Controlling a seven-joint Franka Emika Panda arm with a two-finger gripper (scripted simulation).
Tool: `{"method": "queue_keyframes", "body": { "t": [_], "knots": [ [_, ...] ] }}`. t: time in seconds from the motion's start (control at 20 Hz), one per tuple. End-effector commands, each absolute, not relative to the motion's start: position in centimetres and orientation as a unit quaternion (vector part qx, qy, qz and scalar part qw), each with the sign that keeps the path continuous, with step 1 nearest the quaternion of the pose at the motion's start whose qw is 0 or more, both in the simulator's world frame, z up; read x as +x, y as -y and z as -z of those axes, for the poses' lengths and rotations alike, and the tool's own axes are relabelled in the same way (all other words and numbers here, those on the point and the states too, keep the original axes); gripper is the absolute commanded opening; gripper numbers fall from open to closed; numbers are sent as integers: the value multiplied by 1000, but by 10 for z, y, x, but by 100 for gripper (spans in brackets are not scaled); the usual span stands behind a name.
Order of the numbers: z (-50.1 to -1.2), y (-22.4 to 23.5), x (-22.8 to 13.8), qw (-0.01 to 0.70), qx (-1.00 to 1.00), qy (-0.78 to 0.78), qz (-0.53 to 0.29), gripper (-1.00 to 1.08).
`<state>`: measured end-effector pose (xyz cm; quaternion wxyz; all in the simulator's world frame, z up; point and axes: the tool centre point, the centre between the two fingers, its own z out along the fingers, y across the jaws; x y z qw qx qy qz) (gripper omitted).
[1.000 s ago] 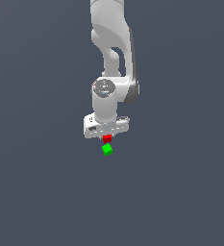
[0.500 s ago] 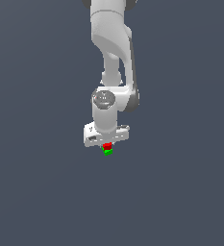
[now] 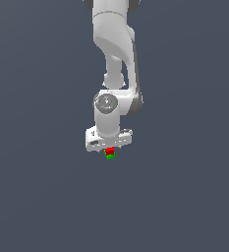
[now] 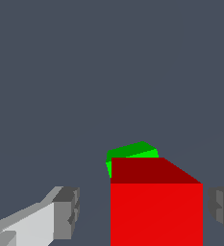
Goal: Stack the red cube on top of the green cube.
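We see the red cube [image 4: 155, 206] between our gripper's [image 3: 109, 150] fingers [image 4: 65, 211], which stand spread with gaps either side, touching nothing. The red cube sits above the green cube [image 3: 110, 157], at six o'clock beneath the gripper.

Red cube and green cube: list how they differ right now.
The red cube is bright red, the green cube bright green. The red cube sits between the hand's fingers with gaps on both sides, above the green cube; the green cube lies beneath it, mostly hidden. The green cube looks turned relative to the red one. Both are plain cubes, apparently similar in size.
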<state>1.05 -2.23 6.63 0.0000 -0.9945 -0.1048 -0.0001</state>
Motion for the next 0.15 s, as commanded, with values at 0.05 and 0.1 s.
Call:
{"method": "queue_keyframes", "body": {
  "t": [0.05,0.1],
  "knots": [
    [-66,22,11,0,-994,105,0,100],
    [-66,22,11,0,-994,105,0,100]
  ]
}}
